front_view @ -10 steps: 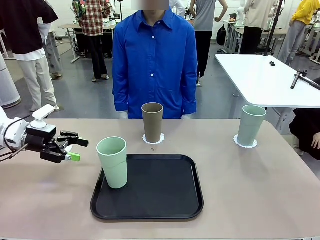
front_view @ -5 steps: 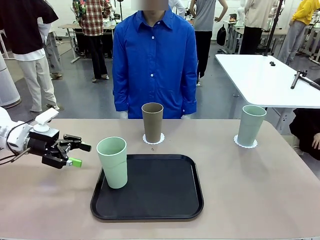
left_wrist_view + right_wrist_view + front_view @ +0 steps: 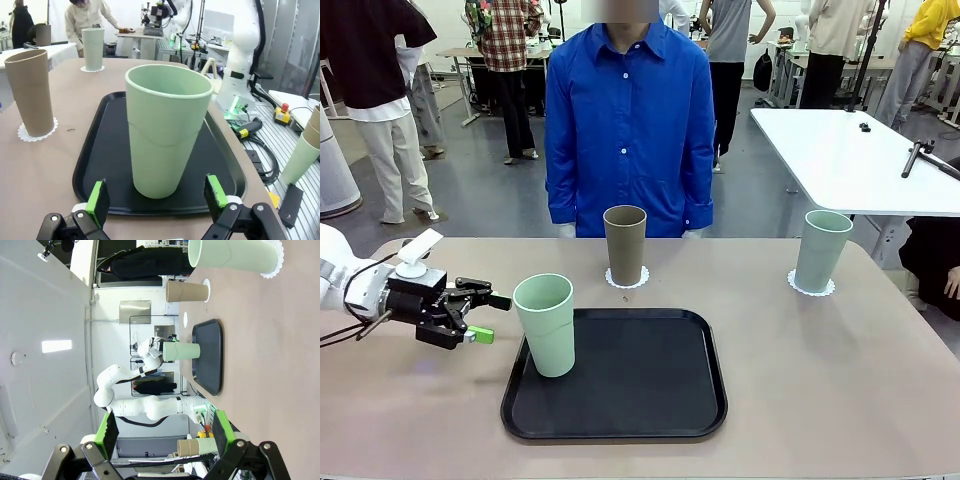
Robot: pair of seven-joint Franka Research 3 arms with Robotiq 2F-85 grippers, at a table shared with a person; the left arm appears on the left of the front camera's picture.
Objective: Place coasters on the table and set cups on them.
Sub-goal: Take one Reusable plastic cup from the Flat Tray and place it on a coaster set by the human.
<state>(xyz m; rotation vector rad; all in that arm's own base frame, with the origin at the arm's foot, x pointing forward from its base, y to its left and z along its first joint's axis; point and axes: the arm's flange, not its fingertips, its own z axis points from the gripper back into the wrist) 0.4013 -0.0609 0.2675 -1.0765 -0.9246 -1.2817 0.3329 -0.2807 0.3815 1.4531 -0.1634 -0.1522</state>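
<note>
Left gripper (image 3: pixel 487 317) closer to tray cup than second ago, lower, fingers spread, empty. Three cups: mint cup (image 3: pixel 546 324) on black tray (image 3: pixel 640 400); olive-brown cup (image 3: pixel 625 244) and second mint cup (image 3: pixel 821 250) each on a coaster (image 3: pixel 626 280) on table (image 3: pixel 820 380). Three coasters visible. Right gripper (image 3: pixel 165 432) fingers spread, empty.

The olive-brown cup (image 3: pixel 625 244) seemingly hides most of its coaster (image 3: pixel 627 279).

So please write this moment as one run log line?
left tool: open, beside mint cup | cup: on black tray | right tool: open, holding nothing
</note>
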